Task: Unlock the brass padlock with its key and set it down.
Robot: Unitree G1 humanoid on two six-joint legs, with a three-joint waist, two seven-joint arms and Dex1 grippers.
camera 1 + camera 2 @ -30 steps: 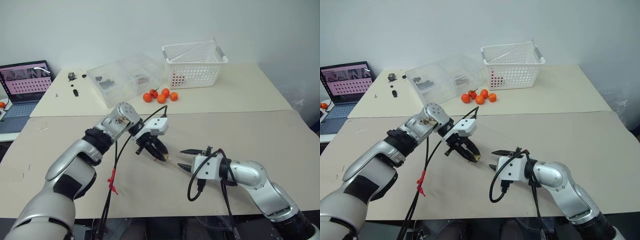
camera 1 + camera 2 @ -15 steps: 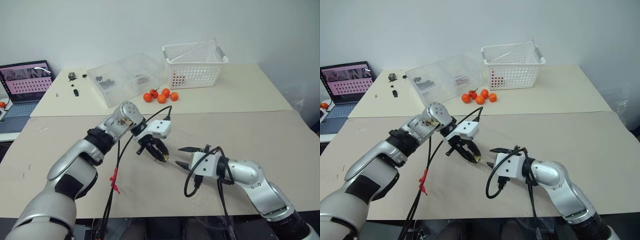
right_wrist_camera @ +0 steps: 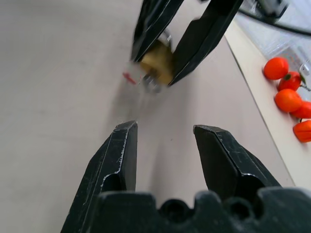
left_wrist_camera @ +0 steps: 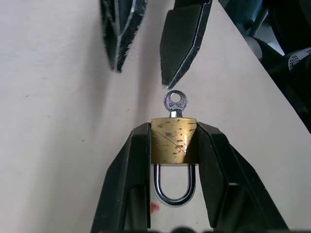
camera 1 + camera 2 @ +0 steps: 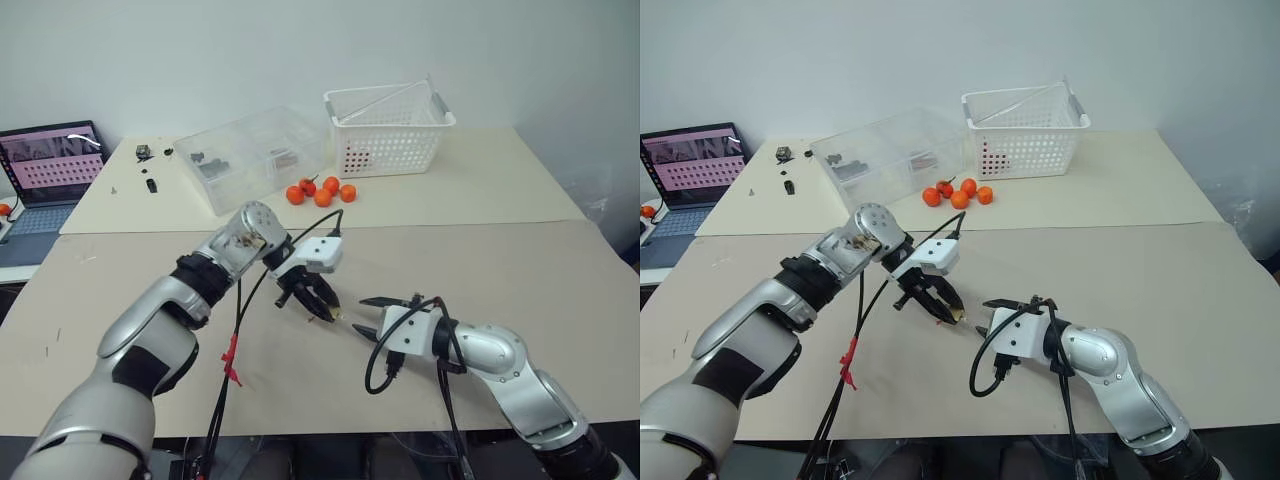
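With the brass padlock [image 4: 173, 140] clamped by its body between the 2 fingers of the left gripper [image 5: 322, 308], held just above the tan table [image 5: 520, 270] near its middle, the step in hand is getting hold of the key. The small silver key [image 4: 174, 103] sits in the keyhole, its round head pointing toward the right gripper [image 5: 368, 318], and the shackle [image 4: 173, 185] looks closed. The right gripper stands just beside the lock with its fingers spread and nothing between them, its tips close to the key head but apart from it. In my judgement the next move calls for the right fingers to close flat on that head, then a wrist roll to turn it while the left keeps the lock steady. The key head is tiny, so alignment matters.
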